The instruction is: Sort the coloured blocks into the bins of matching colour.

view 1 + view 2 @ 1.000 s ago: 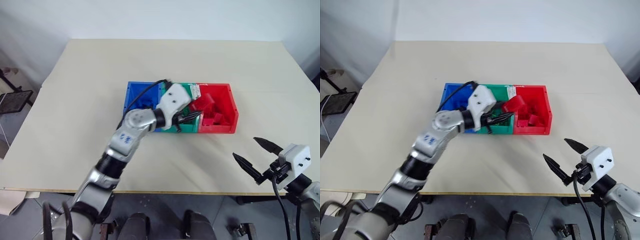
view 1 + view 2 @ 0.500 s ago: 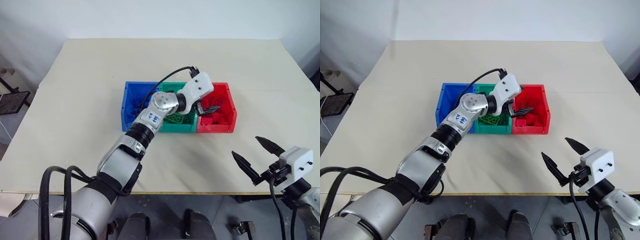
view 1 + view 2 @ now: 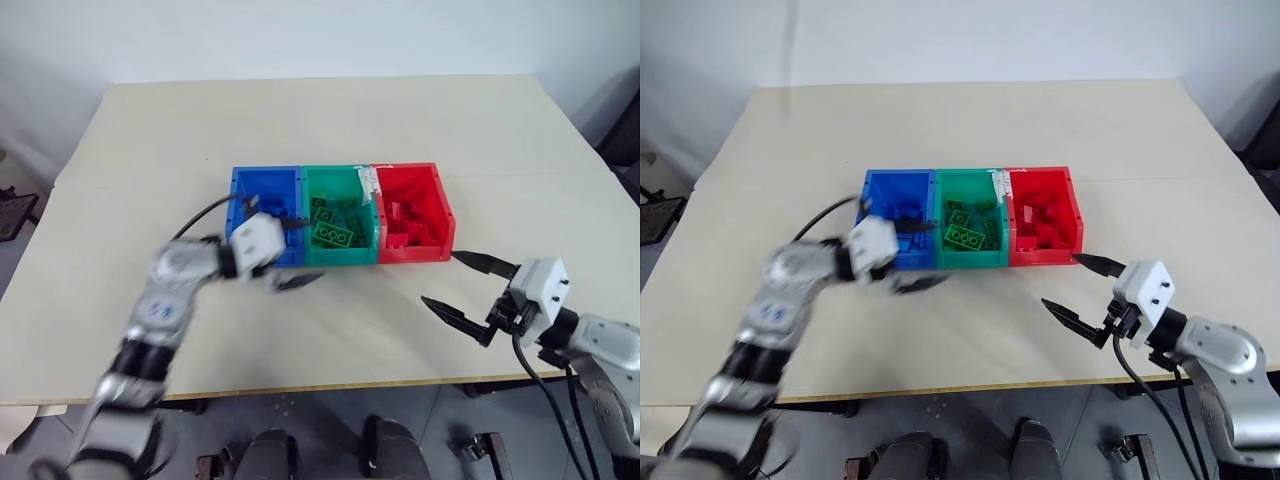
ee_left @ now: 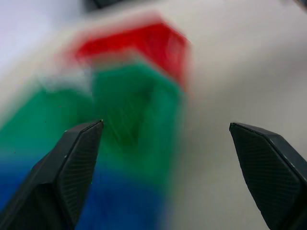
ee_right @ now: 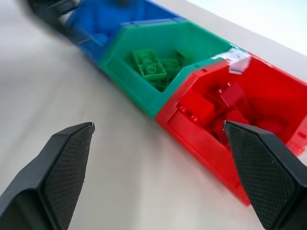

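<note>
Head views: three joined bins (image 3: 340, 215) stand mid-table, blue left, green middle, red right, bricks inside each. The left gripper (image 3: 285, 252), fingers apart and empty, hangs just near of the blue bin. The right gripper (image 3: 465, 290), fingers apart and empty, sits near-right of the red bin.

Right wrist view: green bricks (image 5: 152, 67) and red bricks (image 5: 225, 103) fill their bins.

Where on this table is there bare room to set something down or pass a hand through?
The far half of the table behind the bins is bare, as are both side margins. Crowded: the near strip in front of the bins, where the left end effector and right end effector hang, both open.
</note>
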Available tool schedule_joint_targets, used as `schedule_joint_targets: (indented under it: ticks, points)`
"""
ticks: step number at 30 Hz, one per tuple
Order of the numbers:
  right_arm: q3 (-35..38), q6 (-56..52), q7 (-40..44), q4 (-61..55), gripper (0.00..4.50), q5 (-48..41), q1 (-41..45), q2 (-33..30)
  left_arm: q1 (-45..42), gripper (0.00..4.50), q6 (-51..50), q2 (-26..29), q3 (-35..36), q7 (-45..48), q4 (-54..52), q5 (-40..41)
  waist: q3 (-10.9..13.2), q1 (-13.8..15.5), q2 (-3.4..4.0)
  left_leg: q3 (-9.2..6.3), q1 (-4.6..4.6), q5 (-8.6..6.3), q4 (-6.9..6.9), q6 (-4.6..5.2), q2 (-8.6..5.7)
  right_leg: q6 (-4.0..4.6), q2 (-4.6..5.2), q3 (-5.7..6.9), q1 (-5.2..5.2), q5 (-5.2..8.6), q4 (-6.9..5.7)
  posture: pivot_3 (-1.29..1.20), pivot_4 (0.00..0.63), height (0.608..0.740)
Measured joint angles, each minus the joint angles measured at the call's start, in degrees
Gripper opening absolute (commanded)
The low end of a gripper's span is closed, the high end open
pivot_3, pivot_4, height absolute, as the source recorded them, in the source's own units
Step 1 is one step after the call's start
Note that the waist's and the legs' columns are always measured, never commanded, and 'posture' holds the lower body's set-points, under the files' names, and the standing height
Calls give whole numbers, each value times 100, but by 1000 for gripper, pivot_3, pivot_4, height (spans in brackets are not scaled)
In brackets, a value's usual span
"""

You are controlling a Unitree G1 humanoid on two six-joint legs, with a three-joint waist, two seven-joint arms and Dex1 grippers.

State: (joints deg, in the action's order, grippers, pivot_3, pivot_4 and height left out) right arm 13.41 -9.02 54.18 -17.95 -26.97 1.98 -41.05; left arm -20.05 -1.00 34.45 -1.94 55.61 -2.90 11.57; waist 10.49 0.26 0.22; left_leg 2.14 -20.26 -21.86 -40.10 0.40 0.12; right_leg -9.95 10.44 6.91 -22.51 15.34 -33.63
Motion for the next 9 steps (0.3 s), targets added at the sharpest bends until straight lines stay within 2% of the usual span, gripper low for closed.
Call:
schedule_joint_targets:
  ticks: [4,9]
  points:
    - [-341,70,286,414,4500,68,634,-4,983,4487,-482,458,797,-272,-818,222,1,115,-2,-5,-2,0,-16,0,-5,0,4,-5,8,0,5,0,150,740]
    - [-454,165,308,682,4500,172,880,50,1485,4487,-767,457,1371,-682,-976,386,1,141,-3,-5,-3,0,-15,0,-6,0,4,-3,8,0,2,0,150,740]
